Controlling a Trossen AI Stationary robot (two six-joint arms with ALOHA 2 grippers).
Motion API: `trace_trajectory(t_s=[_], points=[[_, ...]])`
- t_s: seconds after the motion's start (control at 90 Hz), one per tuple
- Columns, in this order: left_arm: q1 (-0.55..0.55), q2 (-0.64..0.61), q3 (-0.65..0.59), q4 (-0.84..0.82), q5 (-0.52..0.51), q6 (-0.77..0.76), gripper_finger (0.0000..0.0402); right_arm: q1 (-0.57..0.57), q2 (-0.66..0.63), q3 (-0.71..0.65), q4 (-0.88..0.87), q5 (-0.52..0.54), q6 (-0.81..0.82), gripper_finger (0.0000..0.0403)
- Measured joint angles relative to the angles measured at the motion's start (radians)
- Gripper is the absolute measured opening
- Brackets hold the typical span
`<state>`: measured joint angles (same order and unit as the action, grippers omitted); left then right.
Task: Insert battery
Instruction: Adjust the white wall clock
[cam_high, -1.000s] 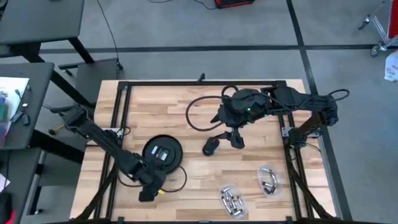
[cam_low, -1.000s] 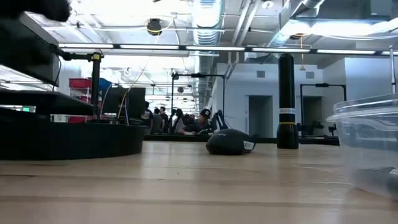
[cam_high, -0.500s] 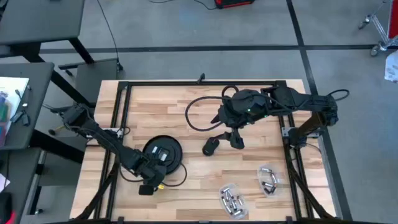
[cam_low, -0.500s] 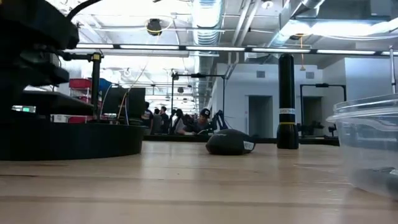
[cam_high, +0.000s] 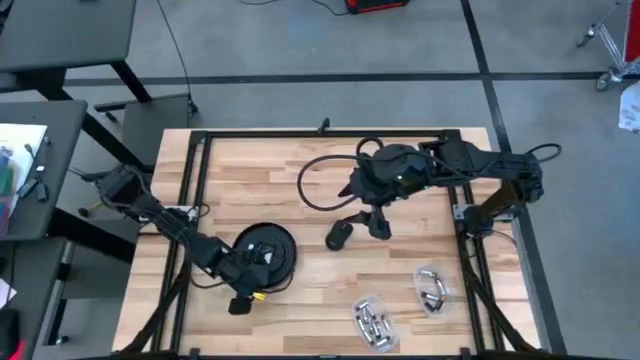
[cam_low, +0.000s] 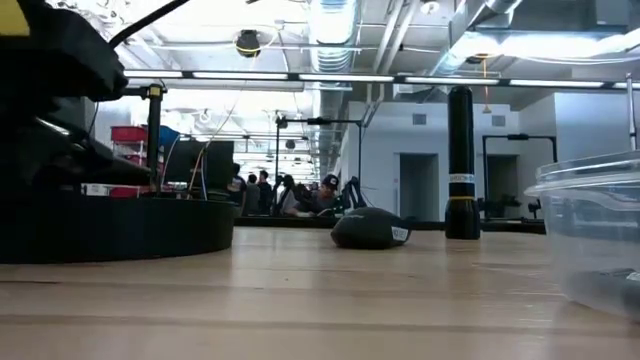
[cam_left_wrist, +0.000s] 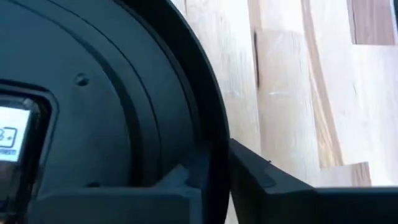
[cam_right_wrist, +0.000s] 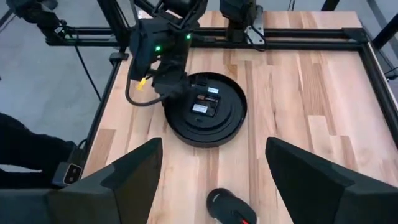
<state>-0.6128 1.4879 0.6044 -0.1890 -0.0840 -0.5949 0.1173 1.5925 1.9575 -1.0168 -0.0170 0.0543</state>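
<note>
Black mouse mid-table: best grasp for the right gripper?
Grip the mouse across its narrow width, at mid-body, coming straight down from above. It lies flat on the table with bare wood all round, and its rounded, elongated shell tapers, so the long sides probably give the jaws the surest seat. The right gripper is open, above it.

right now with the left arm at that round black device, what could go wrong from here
1. The left gripper sits at the rim of the round black device, which lies loose on the table; a push could slide it instead of gripping.
2. The left arm's cable loops beside the device and could snag.
3. The right gripper hangs open above the mouse; dropping could knock it.
</note>
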Motion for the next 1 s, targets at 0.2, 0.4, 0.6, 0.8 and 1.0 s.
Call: trace_trajectory(t_s=[0.2, 0.4, 0.6, 0.8, 1.0], points=[[0.001, -0.001, 0.004, -0.017, -0.002, -0.049, 0.0003, 0.0, 0.0, 0.0, 0.0, 0.001, 0.015, 0.0276], [0.005, -0.036, 0.143, -0.166, 0.032, -0.069, 0.0, 0.0, 0.0, 0.0, 0.017, 0.024, 0.016, 0.0276], [0.032, -0.106, 0.334, -0.377, 0.06, -0.055, 0.0001, -0.002, 0.0, 0.0, 0.067, 0.024, -0.017, 0.0276], [0.076, -0.159, 0.506, -0.558, 0.074, -0.016, 0.0001, -0.015, 0.0, 0.0, 0.092, 0.024, -0.129, 0.0276], [0.138, -0.21, 0.671, -0.698, 0.08, 0.023, 0.0, -0.038, 0.0, 0.0, 0.091, 0.024, -0.26, 0.0276]])
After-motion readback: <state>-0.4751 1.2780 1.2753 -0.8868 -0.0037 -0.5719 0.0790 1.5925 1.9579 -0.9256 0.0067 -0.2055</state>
